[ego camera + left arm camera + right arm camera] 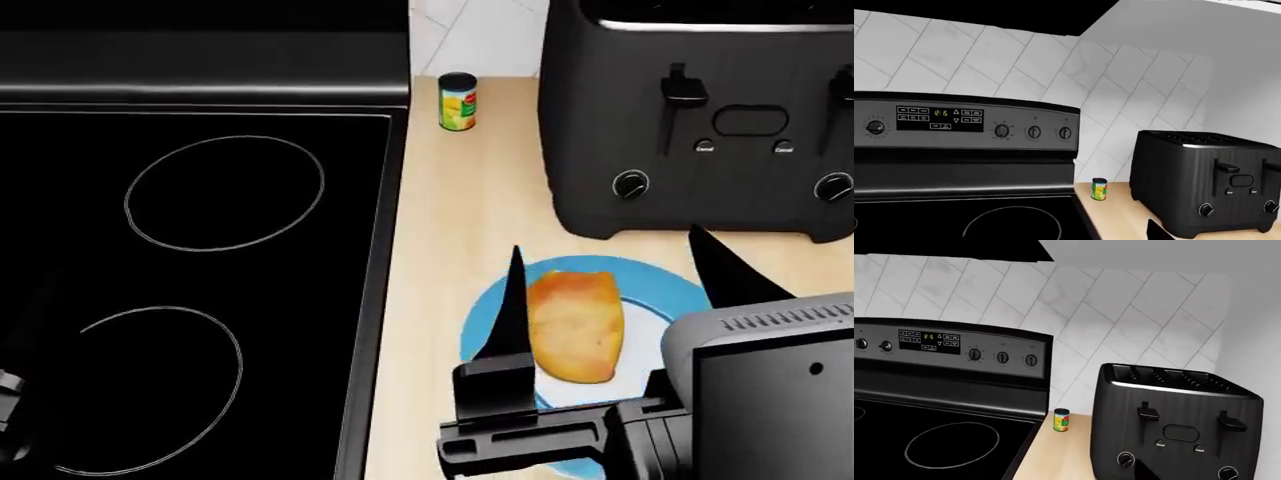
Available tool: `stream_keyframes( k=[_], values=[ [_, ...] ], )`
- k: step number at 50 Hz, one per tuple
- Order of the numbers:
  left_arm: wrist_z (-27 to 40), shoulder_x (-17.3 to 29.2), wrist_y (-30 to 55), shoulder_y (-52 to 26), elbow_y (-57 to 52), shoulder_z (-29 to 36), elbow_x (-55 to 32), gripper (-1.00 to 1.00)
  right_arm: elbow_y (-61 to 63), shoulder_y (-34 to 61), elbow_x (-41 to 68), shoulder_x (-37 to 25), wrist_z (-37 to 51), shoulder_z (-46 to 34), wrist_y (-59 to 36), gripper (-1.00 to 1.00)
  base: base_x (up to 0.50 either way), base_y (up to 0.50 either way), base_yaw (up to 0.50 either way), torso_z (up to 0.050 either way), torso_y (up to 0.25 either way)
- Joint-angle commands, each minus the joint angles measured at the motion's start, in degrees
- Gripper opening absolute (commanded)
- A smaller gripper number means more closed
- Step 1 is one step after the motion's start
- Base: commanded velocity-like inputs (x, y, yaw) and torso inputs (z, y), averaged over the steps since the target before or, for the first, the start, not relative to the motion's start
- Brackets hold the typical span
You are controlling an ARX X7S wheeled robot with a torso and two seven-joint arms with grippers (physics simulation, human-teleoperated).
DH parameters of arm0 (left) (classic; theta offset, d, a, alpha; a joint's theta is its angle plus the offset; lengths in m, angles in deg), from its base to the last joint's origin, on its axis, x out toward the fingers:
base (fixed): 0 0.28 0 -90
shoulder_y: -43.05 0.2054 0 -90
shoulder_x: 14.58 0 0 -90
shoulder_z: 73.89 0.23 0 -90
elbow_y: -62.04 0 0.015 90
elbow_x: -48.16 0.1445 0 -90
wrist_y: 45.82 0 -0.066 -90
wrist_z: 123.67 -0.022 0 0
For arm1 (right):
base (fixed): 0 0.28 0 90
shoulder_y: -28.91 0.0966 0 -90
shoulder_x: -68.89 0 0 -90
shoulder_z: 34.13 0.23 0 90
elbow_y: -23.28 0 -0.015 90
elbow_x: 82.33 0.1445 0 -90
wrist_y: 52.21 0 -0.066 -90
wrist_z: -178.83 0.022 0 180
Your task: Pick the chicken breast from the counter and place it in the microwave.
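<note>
The right gripper [607,295], nearest the head camera at about 5 o'clock, hangs with its two black fingers [509,310] spread wide, one on each side of the chicken breast [577,325], neither finger visibly touching it. The golden-orange lump lies on a blue plate [478,318] with a white centre, which rests on the light wood-grain counter [441,230]. At 9 o'clock in the same view, the glossy black stove top [187,260] with thin white rings fills the frame, meeting the counter along a straight edge; a dark shape at the 8 o'clock corner may be part of the left arm, and whether the left gripper is open or closed cannot be told. Beyond the plate, toward 1 o'clock, a black toaster [701,120] stands on the counter with its levers and knobs facing the camera. A small yellow-green labelled can [458,101] stands upright at 12 o'clock, near the stove's far corner and apart from the toaster. Both wrist views show the stove's control panel [964,122] and white diagonal wall tiles [1121,305] behind
</note>
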Motion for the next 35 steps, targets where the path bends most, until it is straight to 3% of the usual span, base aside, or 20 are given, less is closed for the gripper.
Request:
stream_keyframes(
  k=[1,4,9,13,27,35],
  values=[
    [1.12,0.03,-0.46,0.20,-0.13,-0.12,-1.26,1.00,-0.65,1.50,1.27,-0.60,1.38,-0.77,-0.57,1.00,0.50,0.00,0.00,0.000,0.000],
    [1.17,0.06,-0.72,0.64,-0.27,-0.08,-1.21,1.00,-1.71,2.74,2.70,-0.82,4.04,-2.26,-2.12,1.00,0.27,0.00,0.00,0.000,0.000],
    [1.37,0.37,-1.16,1.46,-0.72,-0.49,-1.70,1.00,-11.95,11.04,18.88,-1.44,15.49,-7.22,-3.14,1.00,0.00,0.00,0.00,0.000,0.002],
    [1.35,0.76,-2.17,2.54,-1.22,-2.01,-3.09,1.00,-19.95,16.42,22.45,-0.64,18.10,-12.65,-6.06,1.00,0.00,0.00,0.00,0.000,0.000],
    [1.19,1.88,-3.58,4.13,-1.50,-2.81,-3.67,1.00,-36.58,20.68,16.53,3.60,11.16,-20.03,-10.11,1.00,0.00,0.00,0.00,0.000,0.000],
    [2.59,1.82,-4.02,3.00,-1.42,-2.55,-3.81,1.00,-44.58,21.59,7.60,4.97,3.99,-23.13,-9.64,1.00,0.00,0.00,0.00,0.000,0.000]
  ],
)
